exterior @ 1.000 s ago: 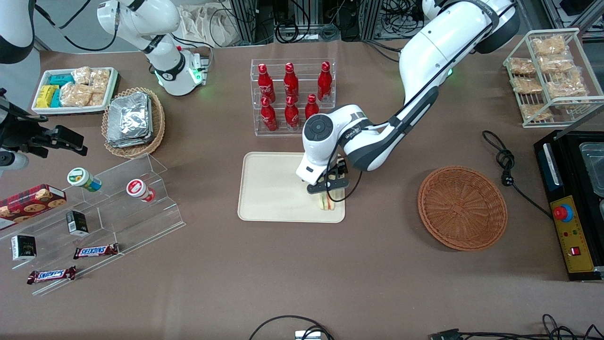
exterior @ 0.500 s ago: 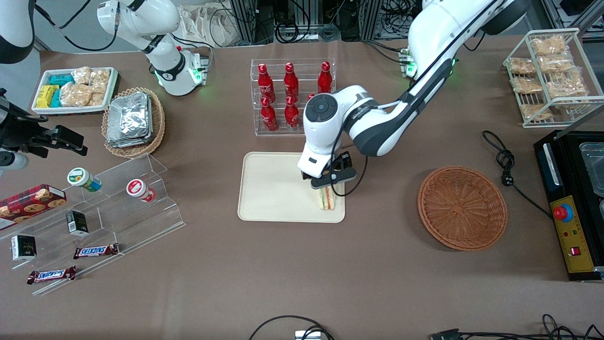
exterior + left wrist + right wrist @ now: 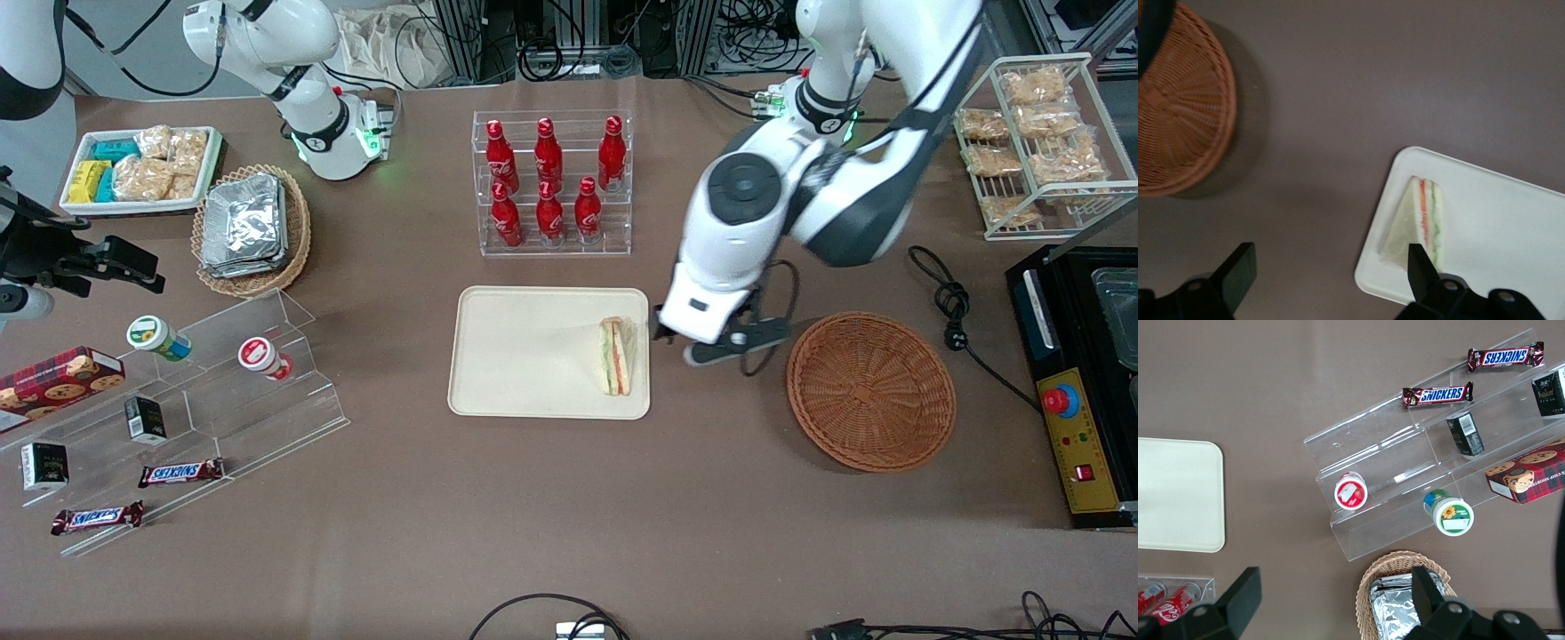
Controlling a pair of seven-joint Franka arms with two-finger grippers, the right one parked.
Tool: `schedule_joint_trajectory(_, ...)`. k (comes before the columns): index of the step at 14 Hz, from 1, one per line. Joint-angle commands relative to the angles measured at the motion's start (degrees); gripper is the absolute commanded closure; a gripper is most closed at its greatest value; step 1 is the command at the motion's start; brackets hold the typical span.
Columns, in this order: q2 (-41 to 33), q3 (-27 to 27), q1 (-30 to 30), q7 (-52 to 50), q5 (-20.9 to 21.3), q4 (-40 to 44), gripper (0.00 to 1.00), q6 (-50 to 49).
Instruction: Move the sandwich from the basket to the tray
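Sandwich set down, gripper drawn away.
The gripper, fingers spread wide and empty, has left the tray and now hangs over the table between it and the basket. One sandwich lies on the tray's edge nearest the basket. Six red bottles stand farther from the camera.

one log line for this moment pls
sandwich: on tray, near edge toward basket | basket: empty | hand: open, holding nothing, above table between tray and basket
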Motion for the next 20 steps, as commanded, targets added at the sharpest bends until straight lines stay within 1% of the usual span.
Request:
schedule_joint_trajectory(1,-6.0,-0.2,6.1,9.7,-4.0,-1.3,0.0,-2.8)
schedule_joint_trajectory(4,-9.1,0.1,11.0,18.5,-4.2,-1.8,0.0,-5.7)
schedule_joint_trajectory(5,-9.6,0.4,11.9,20.6,-4.3,-1.7,0.0,-6.0)
schedule_joint_trajectory(6,-10.2,1.8,11.7,22.3,-4.4,-1.7,0.0,-6.4)
schedule_joint_trajectory(7,-11.3,4.6,10.8,24.3,-4.5,-1.8,0.0,-7.3)
schedule_joint_trajectory(8,-12.6,7.8,8.6,27.7,-5.8,-1.9,0.0,-8.3)
schedule_joint_trajectory(9,-14.2,12.8,6.5,32.3,-7.9,-2.1,0.0,-9.6)
schedule_joint_trajectory(10,-15.7,16.7,4.5,36.5,-9.4,-2.4,0.0,-10.8)
schedule_joint_trajectory(11,-17.6,19.8,3.7,40.0,-9.9,-3.7,0.0,-11.2)
schedule_joint_trajectory(12,-19.4,21.3,3.7,42.6,-10.3,-4.7,0.0,-11.3)
schedule_joint_trajectory(14,-20.5,24.0,3.4,47.0,-12.7,-4.4,0.0,-12.0)
schedule_joint_trajectory(17,-20.5,24.3,2.7,47.2,-12.7,-1.9,0.0,-12.2)
schedule_joint_trajectory(20,-20.5,24.8,2.8,47.3,-12.8,-1.6,0.0,-12.3)
